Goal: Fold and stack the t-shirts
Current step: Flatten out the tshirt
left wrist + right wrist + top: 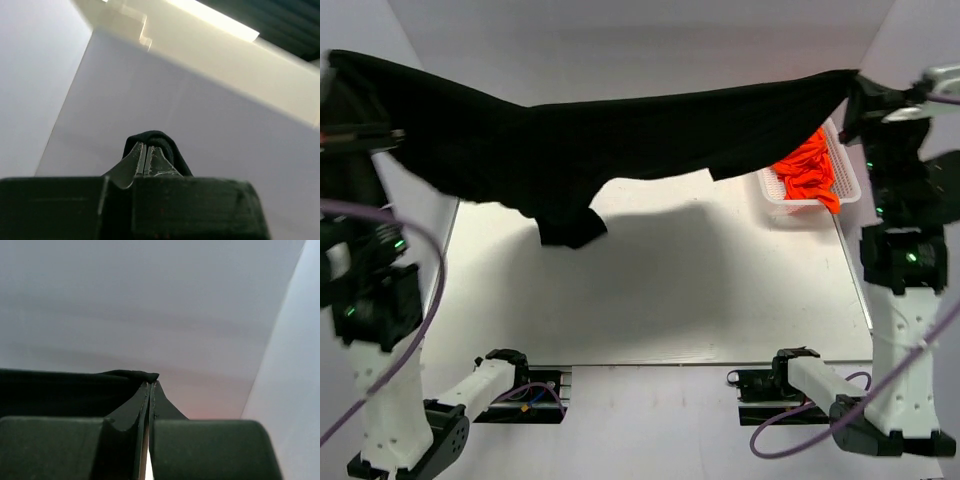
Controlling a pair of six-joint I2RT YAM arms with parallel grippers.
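Reaches high and wide; pinches one end of the black t-shirt (570, 150) in the left gripper (146, 152), the other in the right gripper (151, 385); slings it sagging above the worktop (720, 300).

A plain black t-shirt (570, 150) spans the top. At two o'clock, bright orange shirts (807, 170) sit in a white basket (782, 200). The table (720, 300) is pale white. Purple cables (441, 275) trail from black-and-white arms (905, 380).
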